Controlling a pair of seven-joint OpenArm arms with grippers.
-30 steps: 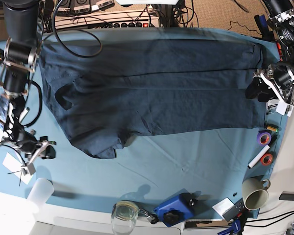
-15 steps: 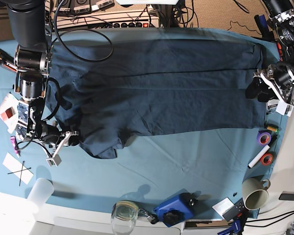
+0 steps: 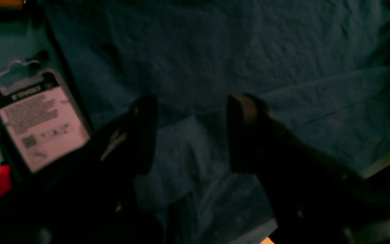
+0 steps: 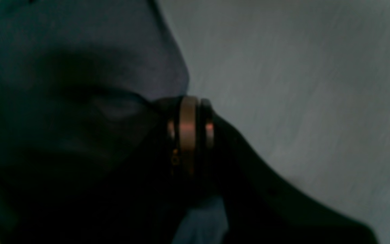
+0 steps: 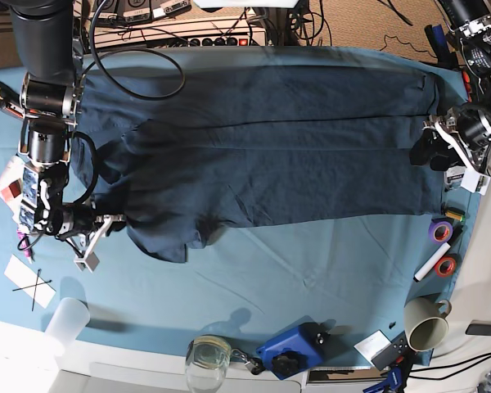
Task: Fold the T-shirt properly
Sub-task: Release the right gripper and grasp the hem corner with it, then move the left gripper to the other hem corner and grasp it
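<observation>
Covering much of the teal tabletop, dark T-shirt in folds, right claw closed on its near edge, left claw open above opposite end, glass jar, blue object and pale mug along the near side.

One word can be made out: dark capitals on a package in the left wrist view seem to spell "TIVOLY" (the last letter is soft, so it could be a T). It stands in the dark band at the head of the pale printed label. Below it run several lines of smaller print, too blurred to read, with a square code toward the label's lower part. The package lies by the desk's right edge in the base view. Near the left edge, the print on a red-and-white package is too small to read.
</observation>
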